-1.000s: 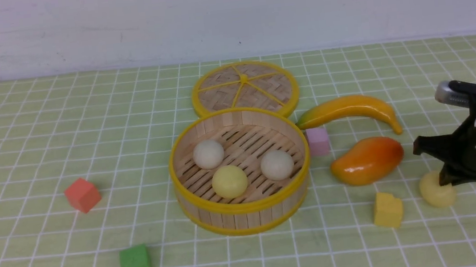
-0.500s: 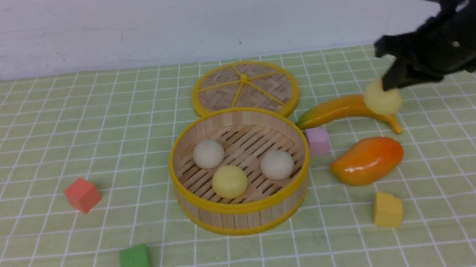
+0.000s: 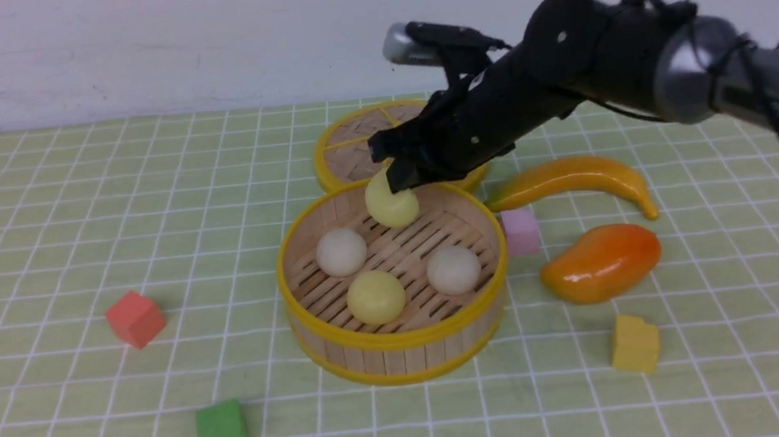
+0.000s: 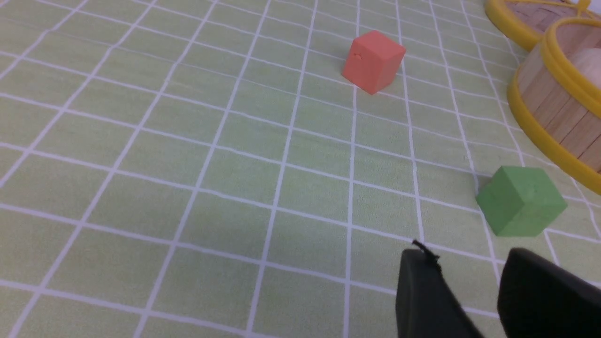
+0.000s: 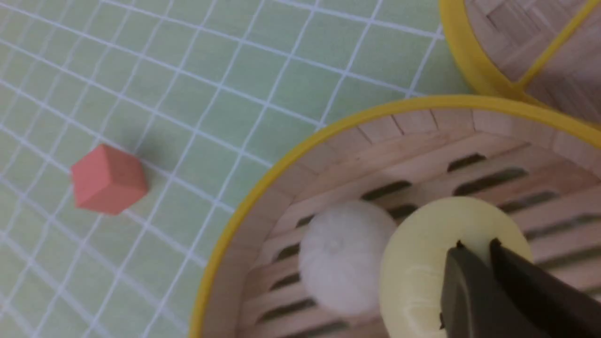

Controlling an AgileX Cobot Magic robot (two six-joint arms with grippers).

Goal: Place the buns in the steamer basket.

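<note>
Bun 4 [image 3: 391,203], pale yellow, hangs pinched in the right pincer [image 3: 399,177] over the basket's [image 3: 403,338] far side. Left pincer [image 4: 469,300] idles part-open, empty.

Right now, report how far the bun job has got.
Done: three buns lie on the slatted floor of the steamer basket, two off-white and one pale yellow. In hand: the right gripper pinches the fourth bun above the basket's far side, not yet released. Left: lower and let go. The left gripper holds nothing.
</note>
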